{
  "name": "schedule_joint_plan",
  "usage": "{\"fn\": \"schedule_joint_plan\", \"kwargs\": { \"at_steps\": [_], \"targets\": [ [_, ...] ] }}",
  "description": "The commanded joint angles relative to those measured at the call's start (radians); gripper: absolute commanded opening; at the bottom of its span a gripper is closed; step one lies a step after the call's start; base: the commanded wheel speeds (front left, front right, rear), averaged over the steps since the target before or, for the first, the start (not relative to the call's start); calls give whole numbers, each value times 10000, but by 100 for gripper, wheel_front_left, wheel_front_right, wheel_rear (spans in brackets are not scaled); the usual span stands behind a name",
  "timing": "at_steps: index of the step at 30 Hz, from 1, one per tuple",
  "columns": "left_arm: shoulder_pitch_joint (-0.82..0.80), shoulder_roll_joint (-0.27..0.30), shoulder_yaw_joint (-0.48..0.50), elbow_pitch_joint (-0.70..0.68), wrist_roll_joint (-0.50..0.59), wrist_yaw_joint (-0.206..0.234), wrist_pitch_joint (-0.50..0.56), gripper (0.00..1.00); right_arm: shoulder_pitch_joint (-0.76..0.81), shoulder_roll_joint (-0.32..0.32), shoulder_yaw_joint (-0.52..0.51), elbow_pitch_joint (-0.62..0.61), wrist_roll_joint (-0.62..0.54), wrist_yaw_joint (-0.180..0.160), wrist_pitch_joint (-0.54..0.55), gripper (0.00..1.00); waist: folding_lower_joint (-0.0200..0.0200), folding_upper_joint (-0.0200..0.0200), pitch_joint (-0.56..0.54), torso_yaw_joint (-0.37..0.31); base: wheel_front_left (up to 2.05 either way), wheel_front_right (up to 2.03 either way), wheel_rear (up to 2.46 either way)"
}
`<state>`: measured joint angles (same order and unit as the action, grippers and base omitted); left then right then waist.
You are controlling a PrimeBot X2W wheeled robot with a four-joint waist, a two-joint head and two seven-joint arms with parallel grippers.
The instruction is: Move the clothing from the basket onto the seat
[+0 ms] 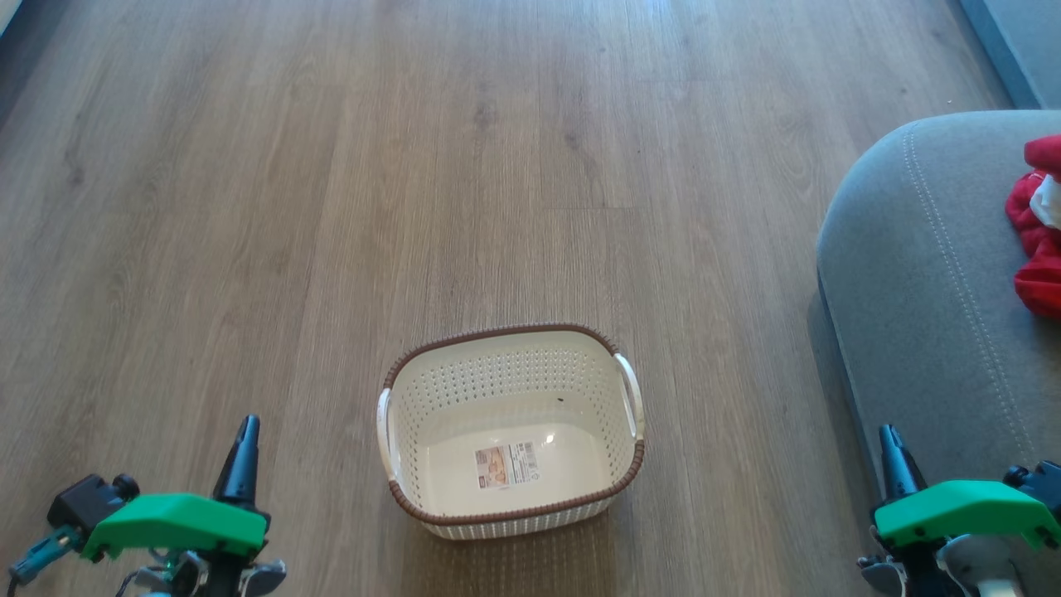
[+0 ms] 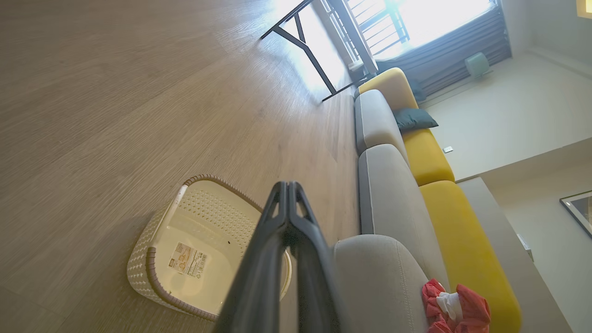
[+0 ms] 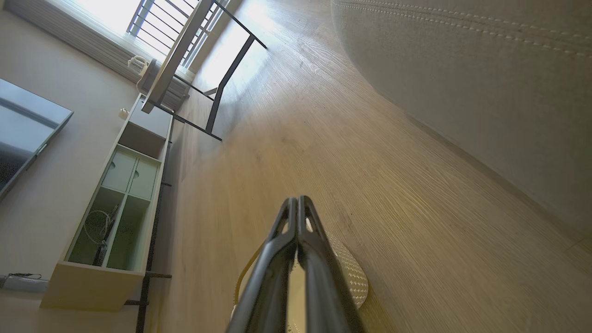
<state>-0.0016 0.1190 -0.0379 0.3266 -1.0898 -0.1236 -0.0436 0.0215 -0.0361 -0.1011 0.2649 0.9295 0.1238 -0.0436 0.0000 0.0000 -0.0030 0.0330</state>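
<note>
In the head view, the left hand (image 1: 247,435) rises from the near left corner. Its green-capped wrist sits low, and its two long dark fingers are pressed together into one spike that points away over the floor, holding nothing. The right hand (image 1: 893,452) mirrors it at the near right corner, fingers likewise pressed together and bare, in front of the near end of the large grey fabric seat cushion (image 1: 920,290) with pale stitching. Between the hands, a little farther out, the cream-white perforated plastic basket (image 1: 497,369) with a brown woven-look rim stands upright on the pale brown wood-plank floor (image 1: 414,166). A printed label (image 1: 506,463) shows on its bare bottom. The bright red clothing (image 1: 1036,249) with a white patch lies bunched on the seat cushion at the far right, well apart from the basket.

In the left wrist view, the left hand's fingers meet along their length, tips touching, over the floor. The basket lies beyond them to one side and the sofa to the other. The clothing lies crumpled on the nearest grey cushion, near a yellow back cushion (image 2: 462,240). Farther along are a dark teal pillow (image 2: 414,119) and a black-legged table (image 2: 314,55).

In the right wrist view, the right hand's fingers are closed tip to tip, aimed along the floor. The basket's perforated edge shows behind them, and the seat cushion's stitched side is close by. A pale open shelf unit (image 3: 115,208) stands by the wall.
</note>
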Motion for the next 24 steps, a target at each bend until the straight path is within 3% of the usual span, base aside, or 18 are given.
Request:
{"fn": "schedule_joint_plan", "kwargs": {
  "at_steps": [1,24],
  "targets": [
    [-598,31,357,-378,-262,-41,84,0,-529,-94,50,-275,342,41,84,0,0,0,2,-9,0,0,0],
    [-816,-303,901,-579,-2546,-55,778,0,-885,-116,-32,-241,3338,54,774,0,0,0,30,-158,0,0,0]
  ]
}}
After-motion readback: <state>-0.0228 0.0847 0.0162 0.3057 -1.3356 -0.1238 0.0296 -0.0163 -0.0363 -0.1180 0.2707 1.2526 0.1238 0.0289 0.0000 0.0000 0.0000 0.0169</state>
